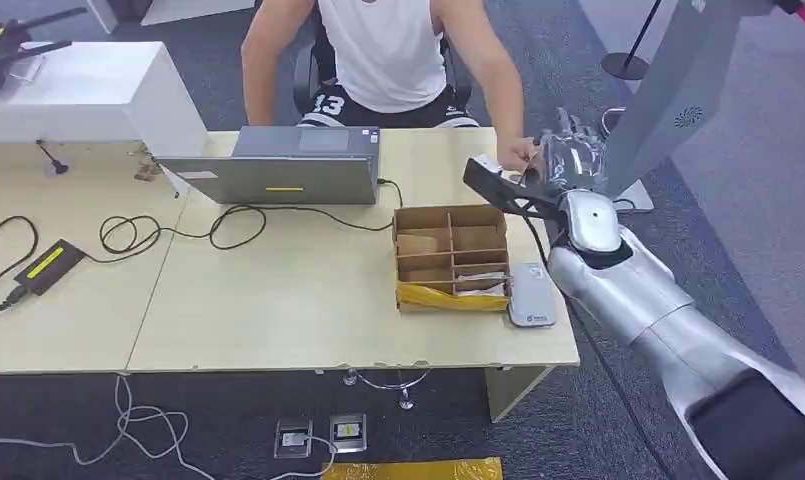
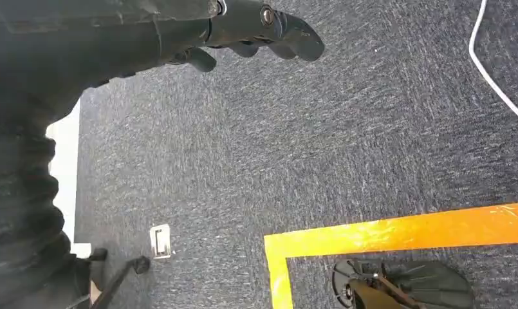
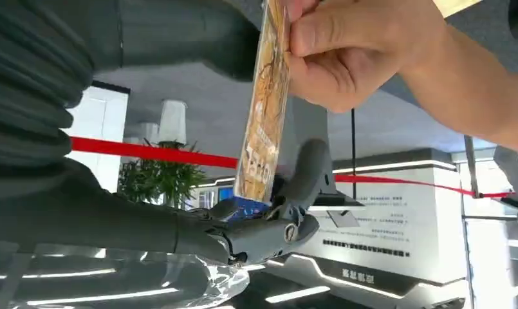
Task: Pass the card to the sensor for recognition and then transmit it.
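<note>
A divided box sits on the table, a flat sensor just right of it, a laptop behind-left.

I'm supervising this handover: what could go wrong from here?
1. The card is pinched at one end by the person's hand while its other end sits in the right hand; if both keep hold, it could bend.
2. If both let go, it would likely drop past the table edge onto the floor.
3. The person's fingers are close to the robot's fingers and could get nipped.
</note>
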Controlling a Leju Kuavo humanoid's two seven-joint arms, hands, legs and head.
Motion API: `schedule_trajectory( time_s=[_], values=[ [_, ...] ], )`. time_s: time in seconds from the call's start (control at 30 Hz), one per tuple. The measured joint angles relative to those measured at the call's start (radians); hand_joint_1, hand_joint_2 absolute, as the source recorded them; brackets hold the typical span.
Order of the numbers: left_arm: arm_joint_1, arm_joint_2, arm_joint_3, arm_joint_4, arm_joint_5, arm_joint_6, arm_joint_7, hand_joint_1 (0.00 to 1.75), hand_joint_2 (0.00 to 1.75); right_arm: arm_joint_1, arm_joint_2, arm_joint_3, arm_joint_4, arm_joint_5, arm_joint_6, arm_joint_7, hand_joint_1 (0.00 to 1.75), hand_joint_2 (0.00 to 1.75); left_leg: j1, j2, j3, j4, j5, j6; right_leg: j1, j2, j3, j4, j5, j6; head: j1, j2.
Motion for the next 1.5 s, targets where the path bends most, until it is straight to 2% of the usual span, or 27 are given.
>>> schedule_trajectory(
  time_s=[0.17, 0.33, 0.47, 0.5, 0.57, 0.67, 0.77, 0.87, 0.97, 1.1, 1.2, 1.37, 1.5],
  values=[
    [0.0, 0.0, -0.003, 0.0, 0.0, 0.0, 0.001, 0.0, 1.75, 0.001, 0.0, 0.008, 0.005, -0.015, -0.025, -0.007, 0.0, 1.75, 0.0, 0.0, 0.0, 0.0, 0.0, 0.0, 0.0, 0.0, 0.0, 0.0, 0.0, 0.0, 0.0, 0.0],
    [0.001, 0.0, -0.004, 0.0, 0.001, 0.004, 0.003, 0.0, 1.75, 0.005, 0.0, 0.005, 0.007, -0.133, -0.155, -0.06, 0.0, 1.75, 0.0, 0.0, 0.0, 0.0, 0.0, 0.0, 0.0, 0.0, 0.0, 0.0, 0.0, 0.0, 0.0, 0.0],
    [0.008, 0.0, -0.004, 0.0, 0.001, 0.005, 0.003, 0.0, 1.75, 0.033, -0.005, -0.015, -0.053, -0.227, -0.237, -0.089, 0.0, 1.75, 0.0, 0.0, 0.0, 0.0, 0.0, 0.0, 0.0, 0.0, 0.0, 0.0, 0.0, 0.0, 0.0, 0.0],
    [0.01, 0.0, -0.004, 0.0, 0.001, 0.006, 0.003, 0.0, 0.0, 0.044, -0.012, -0.021, -0.08, -0.244, -0.255, -0.095, 0.0, 1.75, 0.0, 0.0, 0.0, 0.0, 0.0, 0.0, 0.0, 0.0, 0.0, 0.0, 0.0, 0.0, 0.0, 0.0],
    [0.014, 0.001, -0.004, 0.0, 0.005, 0.011, 0.001, 0.0, 0.0, 0.075, -0.025, -0.035, -0.148, -0.309, -0.285, -0.137, 0.0, 1.75, 0.0, 0.0, 0.0, 0.0, 0.0, 0.0, 0.0, 0.001, 0.0, 0.0, 0.0, 0.0, 0.0, 0.0],
    [0.023, 0.003, -0.004, 0.0, 0.014, 0.021, -0.011, 0.0, 0.0, 0.146, -0.036, -0.072, -0.27, -0.511, -0.297, -0.314, 0.0, 1.75, 0.0, 0.0, 0.0, 0.0, 0.0, 0.0, 0.0, 0.001, 0.0, 0.0, 0.0, 0.0, 0.0, 0.0],
    [0.031, 0.005, -0.004, 0.0, 0.028, 0.028, -0.024, 0.0, 0.0, 0.219, -0.048, -0.099, -0.397, -0.628, -0.244, -0.446, 0.0, 1.75, 0.0, 0.0, 0.0, 0.0, 0.0, 0.0, 0.0, 0.001, 0.0, 0.0, 0.0, 0.0, 0.0, 0.0],
    [0.038, 0.005, -0.003, 0.0, 0.041, 0.032, -0.037, 0.0, 0.0, 0.286, -0.067, -0.111, -0.515, -0.655, -0.178, -0.509, 0.0, 1.75, 0.001, 0.0, 0.0, 0.0, -0.001, 0.0, 0.001, 0.001, 0.0, 0.0, 0.0, 0.0, 0.0, 0.0],
    [0.043, 0.004, -0.003, 0.0, 0.05, 0.034, -0.044, 0.0, 0.0, 0.361, -0.086, -0.123, -0.609, -0.616, -0.136, -0.511, 0.0, 1.75, 0.001, 0.0, 0.0, 0.0, -0.001, 0.0, 0.001, 0.001, 0.0, -0.001, 0.0, 0.0, 0.001, 0.0],
    [0.048, 0.004, -0.003, 0.0, 0.059, 0.038, -0.052, 0.0, 0.0, 0.444, -0.11, -0.124, -0.682, -0.523, -0.069, -0.455, 0.0, 1.75, 0.0, 0.001, 0.0, 0.0, -0.001, 0.0, 0.001, 0.002, 0.0, -0.001, 0.0, 0.0, 0.0, 0.0],
    [0.048, 0.005, -0.002, 0.0, 0.058, 0.04, -0.052, 0.0, 0.0, 0.488, -0.127, -0.125, -0.7, -0.501, -0.034, -0.421, 0.0, 1.75, 0.0, 0.001, 0.0, 0.0, -0.001, 0.0, 0.001, 0.002, 0.0, -0.001, 0.0, 0.0, 0.0, 0.0],
    [0.046, 0.005, -0.002, 0.0, 0.056, 0.037, -0.052, 0.0, 0.0, 0.531, -0.136, -0.119, -0.696, -0.331, 0.008, -0.337, 0.0, 1.75, 0.001, 0.001, 0.001, 0.0, -0.001, 0.0, 0.001, 0.002, 0.0, -0.001, 0.0, 0.0, 0.0, 0.0],
    [0.046, 0.005, -0.001, 0.0, 0.056, 0.037, -0.052, 0.0, 0.0, 0.543, -0.142, -0.117, -0.692, -0.269, 0.031, -0.288, 0.0, 1.75, 0.001, 0.001, 0.0, 0.0, -0.001, 0.0, 0.001, 0.002, 0.0, -0.001, 0.0, 0.0, 0.0, 0.0]
  ],
)
